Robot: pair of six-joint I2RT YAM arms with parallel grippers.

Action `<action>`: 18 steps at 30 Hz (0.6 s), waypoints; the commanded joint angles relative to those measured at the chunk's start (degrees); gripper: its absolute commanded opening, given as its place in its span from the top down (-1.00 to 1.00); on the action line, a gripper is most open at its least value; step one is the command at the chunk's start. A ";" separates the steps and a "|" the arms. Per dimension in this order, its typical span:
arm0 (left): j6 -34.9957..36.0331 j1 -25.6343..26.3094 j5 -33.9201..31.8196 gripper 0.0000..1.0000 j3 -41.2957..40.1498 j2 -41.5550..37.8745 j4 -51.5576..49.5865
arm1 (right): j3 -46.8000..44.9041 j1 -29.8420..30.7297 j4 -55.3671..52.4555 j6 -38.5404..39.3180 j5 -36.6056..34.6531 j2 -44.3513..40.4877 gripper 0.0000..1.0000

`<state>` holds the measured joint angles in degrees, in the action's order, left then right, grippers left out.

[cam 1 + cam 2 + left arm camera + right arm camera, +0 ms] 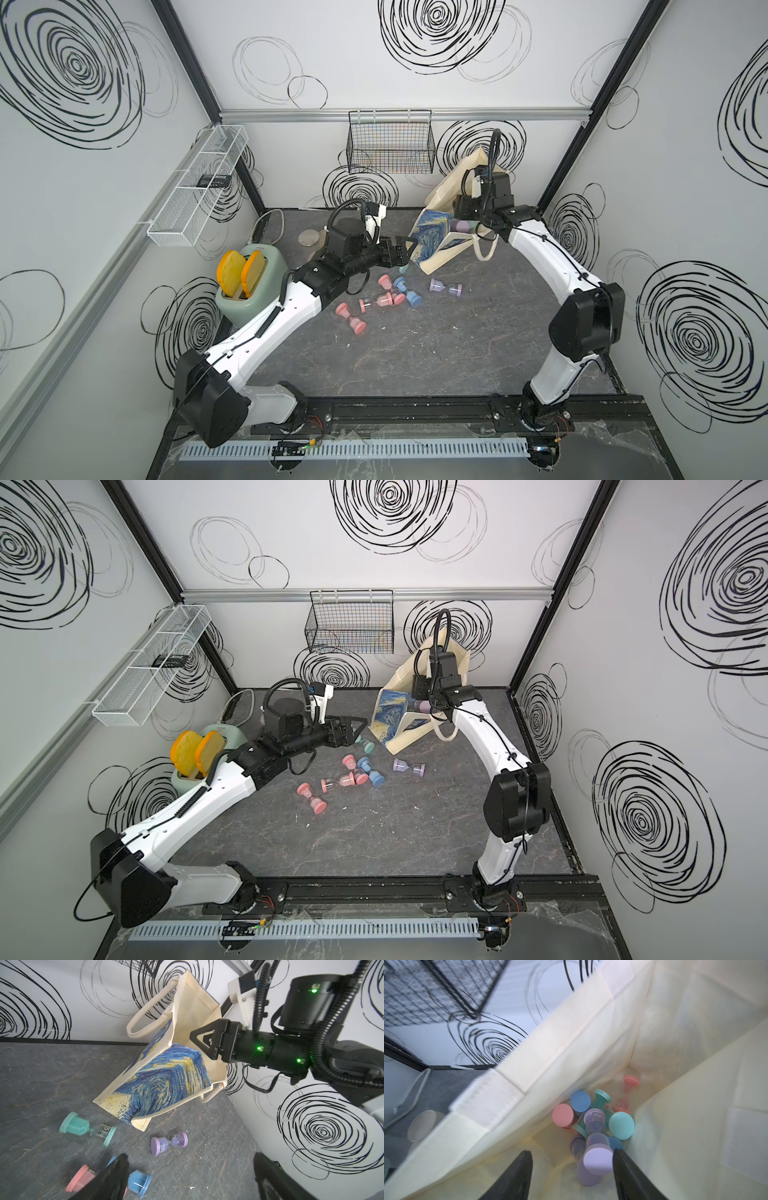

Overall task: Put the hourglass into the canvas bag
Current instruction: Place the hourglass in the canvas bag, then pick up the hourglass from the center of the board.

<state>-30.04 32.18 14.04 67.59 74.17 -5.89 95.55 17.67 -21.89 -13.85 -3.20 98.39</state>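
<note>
At the mouth of the canvas bag (446, 187), right hand (572, 1151) nose-down, jaws apart.

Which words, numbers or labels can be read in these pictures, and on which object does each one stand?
"5": on the glass of the teal hourglass lying on the table.
"10": on the purple hourglass, also on the table.
"10": on the lilac-capped hourglass inside the canvas bag.
Too small to read: the fine print next to these numbers.
</note>
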 commanded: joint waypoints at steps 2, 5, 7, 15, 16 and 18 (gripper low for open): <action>0.13 -0.45 -1.56 -0.92 -1.42 -4.33 2.18 | -3.97 1.42 2.85 0.11 0.71 -7.90 -0.37; 0.98 -0.46 -2.97 -0.92 -3.08 -6.74 1.22 | -10.11 1.98 5.95 0.01 1.21 -14.30 -0.43; 1.43 -0.54 -3.78 -0.92 -4.56 -8.42 0.93 | -15.53 2.32 8.61 -0.26 1.64 -19.28 -0.47; 2.97 0.30 -5.20 -0.92 -11.45 -14.89 1.20 | -36.27 4.37 12.71 -0.72 9.86 -33.92 -0.53; 3.11 0.69 -5.57 -0.92 -12.13 -15.41 1.30 | -38.50 5.10 13.39 -0.92 9.98 -35.02 -0.54; 3.56 1.79 -6.34 -0.92 -13.80 -16.43 2.08 | -42.99 5.77 14.41 -1.05 12.38 -35.98 -0.55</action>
<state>-27.90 32.75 9.34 55.44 59.24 -6.28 56.80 22.15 -10.63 -14.26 4.75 63.53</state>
